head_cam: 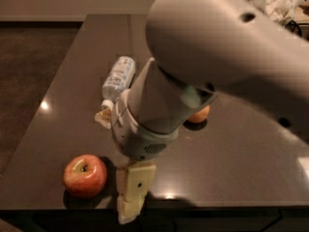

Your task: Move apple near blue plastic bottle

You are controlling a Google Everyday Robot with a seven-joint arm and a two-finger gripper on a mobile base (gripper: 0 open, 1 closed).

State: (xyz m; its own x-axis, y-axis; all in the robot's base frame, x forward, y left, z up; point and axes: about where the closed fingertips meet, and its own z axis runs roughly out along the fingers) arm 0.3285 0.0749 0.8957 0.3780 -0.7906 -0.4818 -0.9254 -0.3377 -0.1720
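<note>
The arm (193, 57) hides part of the bottle (118, 77) and most of the orange (200, 115). The gripper (131, 197) hangs beside the apple (85, 175) at the desk's (241, 168) front edge; it is open.
</note>
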